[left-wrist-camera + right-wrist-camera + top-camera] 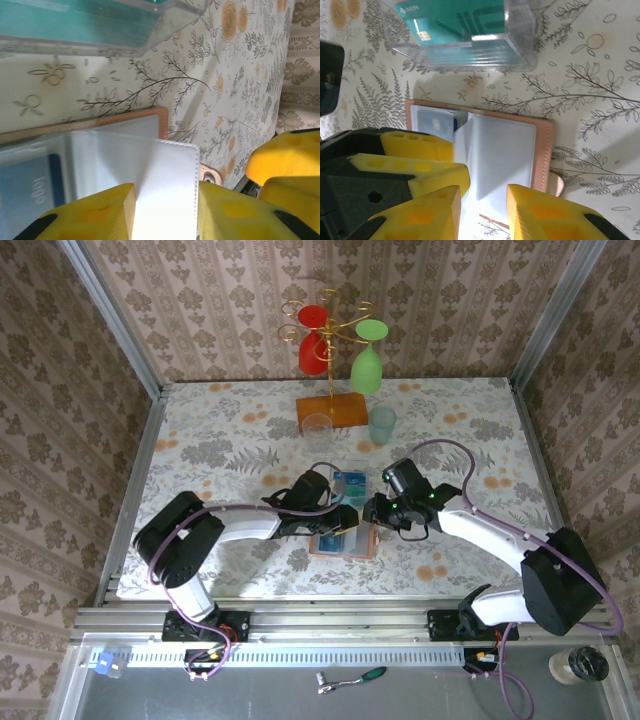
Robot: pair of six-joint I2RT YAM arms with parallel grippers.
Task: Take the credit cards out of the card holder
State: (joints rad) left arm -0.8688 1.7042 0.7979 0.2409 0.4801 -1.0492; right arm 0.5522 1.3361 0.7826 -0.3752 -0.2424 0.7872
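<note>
Lying open, card holder (344, 544), beneath left hand (351, 519), right hand (372, 511)

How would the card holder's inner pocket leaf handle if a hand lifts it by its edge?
Probably floppy: the pocket leaf rises in a bend off the open card holder. Likely light and thin, so pulling it may drag the whole holder along. Its smooth sheen suggests it could slip.
</note>
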